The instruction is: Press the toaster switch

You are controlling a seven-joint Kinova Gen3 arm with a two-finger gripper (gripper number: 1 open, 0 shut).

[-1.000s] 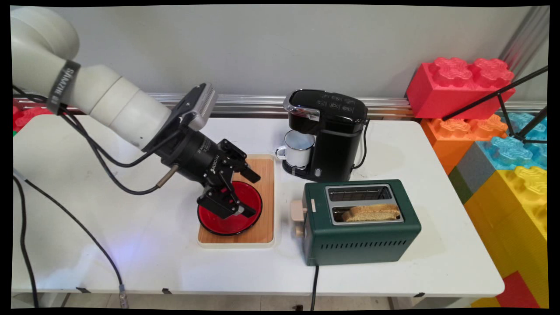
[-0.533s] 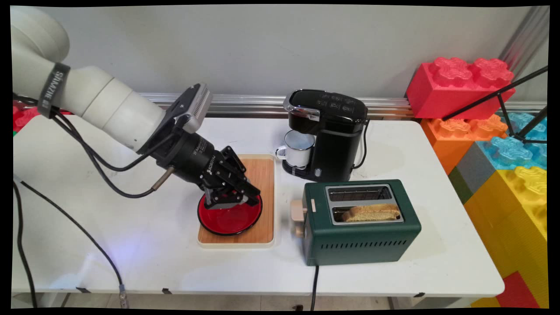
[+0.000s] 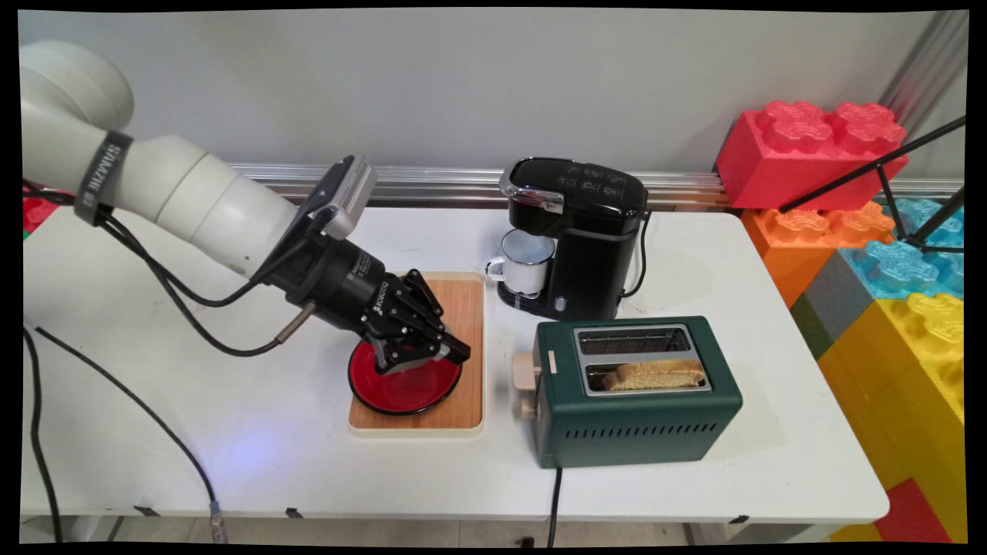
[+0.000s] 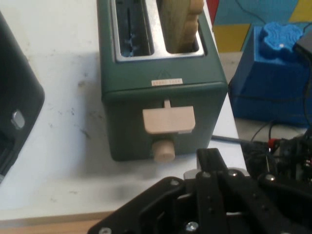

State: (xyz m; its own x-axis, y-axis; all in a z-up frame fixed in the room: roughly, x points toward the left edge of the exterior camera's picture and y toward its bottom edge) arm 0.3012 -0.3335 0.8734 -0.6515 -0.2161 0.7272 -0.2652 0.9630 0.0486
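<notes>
- Gripper [image 3: 456, 355] hung low over the far right part of red plate [image 3: 401, 389] on wooden board [image 3: 465, 308]; fingers looked pinched together, nothing seen between them.
- Arm reached in from left, wrist tilted down and right, pointing toward green toaster [image 3: 636, 408].
- Beige lever [image 4: 168, 121] faced the gripper; 1 toast slice [image 3: 655, 374] stood in the near slot.

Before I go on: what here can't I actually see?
Main view: the hand covers the red plate's far part.
Main view: the bread's lower part sits inside the toaster.
Hand view: the coffee maker is cut by the left edge.
</notes>
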